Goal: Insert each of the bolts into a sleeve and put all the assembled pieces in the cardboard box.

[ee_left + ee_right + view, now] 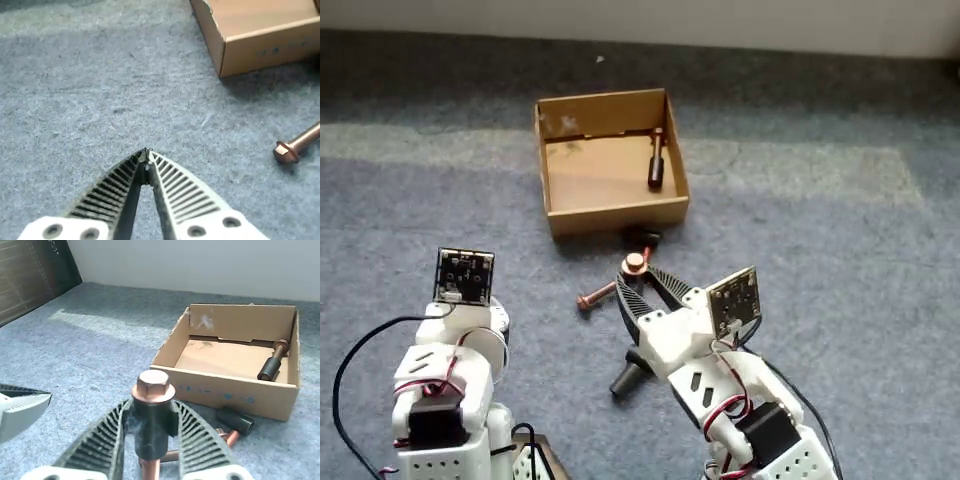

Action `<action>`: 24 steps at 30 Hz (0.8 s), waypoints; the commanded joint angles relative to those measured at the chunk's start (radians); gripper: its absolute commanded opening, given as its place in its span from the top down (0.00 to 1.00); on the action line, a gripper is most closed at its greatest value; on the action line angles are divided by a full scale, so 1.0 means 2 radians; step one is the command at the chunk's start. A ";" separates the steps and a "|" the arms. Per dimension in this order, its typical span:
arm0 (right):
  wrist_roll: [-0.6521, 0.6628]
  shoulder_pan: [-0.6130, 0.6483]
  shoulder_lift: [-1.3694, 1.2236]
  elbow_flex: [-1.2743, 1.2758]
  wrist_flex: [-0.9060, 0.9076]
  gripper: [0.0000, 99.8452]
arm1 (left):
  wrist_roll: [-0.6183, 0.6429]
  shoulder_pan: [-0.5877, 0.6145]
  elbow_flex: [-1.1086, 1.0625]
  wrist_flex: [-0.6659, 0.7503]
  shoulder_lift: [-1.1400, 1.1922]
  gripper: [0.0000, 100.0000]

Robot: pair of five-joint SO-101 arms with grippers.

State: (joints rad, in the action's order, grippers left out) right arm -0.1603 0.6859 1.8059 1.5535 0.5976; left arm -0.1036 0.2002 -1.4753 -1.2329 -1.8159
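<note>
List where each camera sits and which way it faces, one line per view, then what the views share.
High view: fixed overhead, looking down on the cardboard box, left arm and right arm.
Left wrist view: on the left arm, looking along its shut left gripper at carpet and a loose bolt.
Right wrist view: on the right arm, facing the box past the right gripper, shut on a sleeved bolt.
Shared: all three show the box; high and right wrist views show the assembled piece inside it.
</note>
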 commanded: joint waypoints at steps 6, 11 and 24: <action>-0.005 -0.052 -0.043 -0.044 -0.015 1.00 | -0.008 0.000 -0.099 0.104 -0.001 0.99; -0.005 -0.056 -0.230 -0.170 -0.015 1.00 | -0.008 0.000 -0.105 0.115 -0.001 0.99; 0.022 -0.093 -0.649 -0.402 -0.257 1.00 | -0.012 0.000 -0.110 0.114 0.000 0.99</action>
State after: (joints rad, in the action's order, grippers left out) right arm -0.1603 0.5478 0.6153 0.8508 0.2279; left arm -0.1143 0.2002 -1.6732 -1.0257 -1.8144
